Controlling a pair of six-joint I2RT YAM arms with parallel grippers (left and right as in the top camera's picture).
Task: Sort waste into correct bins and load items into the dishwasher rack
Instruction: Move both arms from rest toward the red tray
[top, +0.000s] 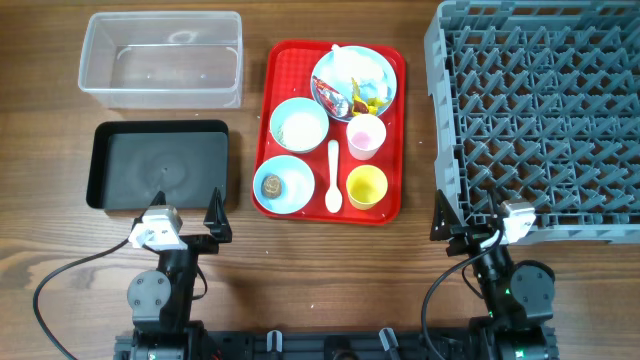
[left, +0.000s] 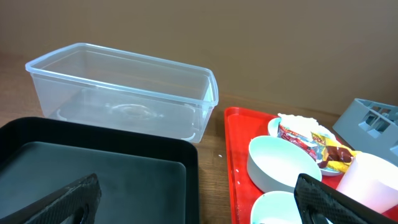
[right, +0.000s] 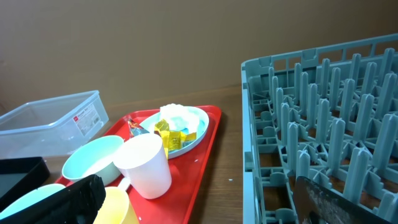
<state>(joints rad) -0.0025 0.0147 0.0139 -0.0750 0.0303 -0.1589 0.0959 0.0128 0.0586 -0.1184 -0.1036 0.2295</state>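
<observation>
The left gripper (top: 188, 208) and right gripper (top: 470, 214) both stood wide open, holding nothing, while the waste (top: 345, 97) and dishes (top: 300, 124) lay on the red tray (top: 394, 150) between the bins (top: 160, 62) and the rack (top: 540, 120).

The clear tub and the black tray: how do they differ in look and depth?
The clear tub is see-through; the black tray is opaque. The clear tub has tall walls; the black tray is much shallower. Both are rectangular, of similar footprint, and empty.
</observation>
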